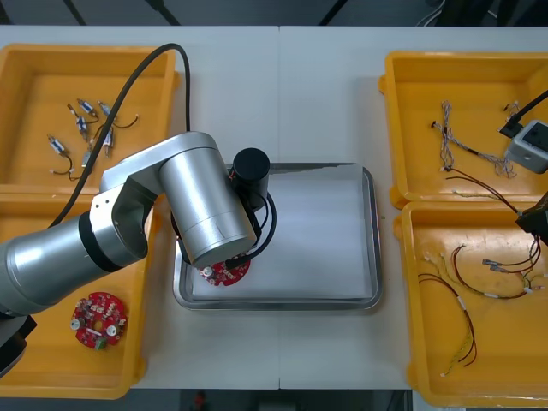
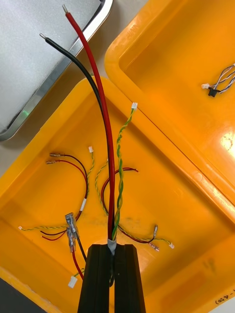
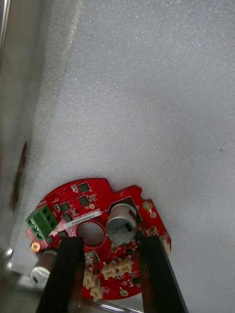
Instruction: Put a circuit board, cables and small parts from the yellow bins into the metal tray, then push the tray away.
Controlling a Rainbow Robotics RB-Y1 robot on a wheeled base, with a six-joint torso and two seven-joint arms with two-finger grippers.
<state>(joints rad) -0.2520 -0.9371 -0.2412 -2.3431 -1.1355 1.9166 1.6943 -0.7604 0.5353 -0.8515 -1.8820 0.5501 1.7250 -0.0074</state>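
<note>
A round red circuit board [image 3: 93,220] lies flat on the white inside of the metal tray [image 3: 147,98], at the tray's near left corner [image 1: 224,272]. My left gripper [image 3: 111,242] hovers just over it, open, one finger on each side of the board's grey cylinder. Over the near right yellow bin [image 1: 428,342] my right gripper [image 2: 113,252] is shut on a bundle of cables: a red one [image 2: 93,73], a black one [image 2: 73,58] and a twisted yellow-green one [image 2: 122,146]. That gripper [image 1: 533,221] sits at the table's right edge.
A second circuit board [image 1: 99,320] rests in the near left bin. Small metal parts [image 1: 86,128] lie in the far left bin and twisted cables [image 1: 454,141] in the far right bin. More loose cables [image 2: 73,171] lie under the right gripper. The left arm hides the tray's left side.
</note>
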